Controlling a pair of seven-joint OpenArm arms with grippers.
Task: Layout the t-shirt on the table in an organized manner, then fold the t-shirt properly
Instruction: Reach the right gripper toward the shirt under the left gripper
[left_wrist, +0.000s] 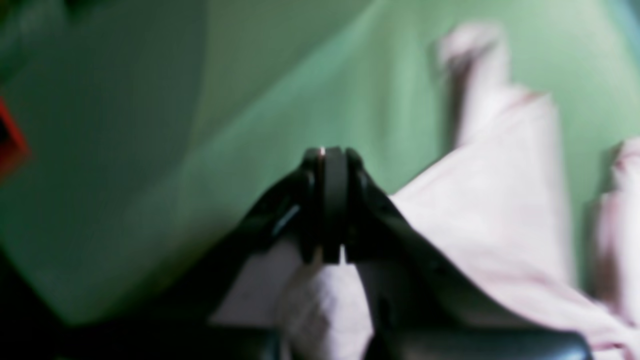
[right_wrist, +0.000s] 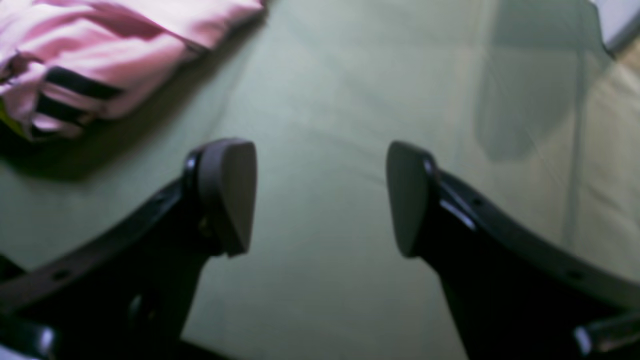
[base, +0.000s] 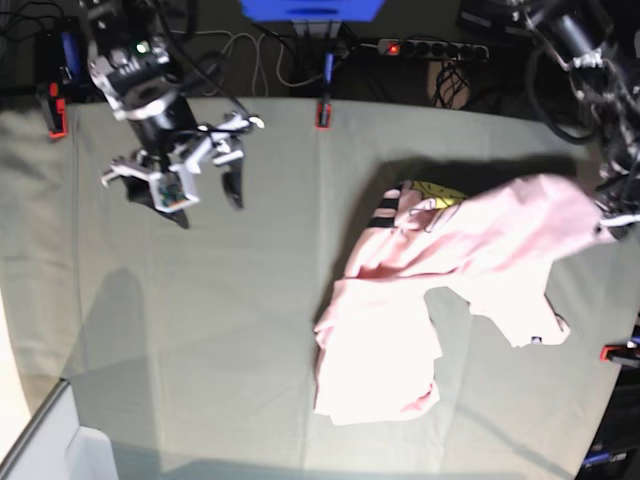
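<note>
The pale pink t-shirt (base: 430, 290) lies crumpled right of the middle of the grey-green table (base: 200, 330), with black stripes and a yellow print showing at its far edge. My left gripper (base: 607, 226) is shut on the shirt's right part and holds it lifted off the table near the right edge. In the left wrist view the fingers (left_wrist: 332, 160) are closed together with pink cloth (left_wrist: 500, 200) under and beside them. My right gripper (base: 200, 200) is open and empty over bare table at the far left. In the right wrist view (right_wrist: 317, 200) the shirt (right_wrist: 100, 45) is at the top left, well away.
Red clamps sit at the table's far edge (base: 323, 113), far left corner (base: 57, 118) and right edge (base: 620, 352); one shows in the left wrist view (left_wrist: 10, 140). A white box (base: 60, 450) stands at the near left corner. Cables and a power strip (base: 430, 47) lie behind the table.
</note>
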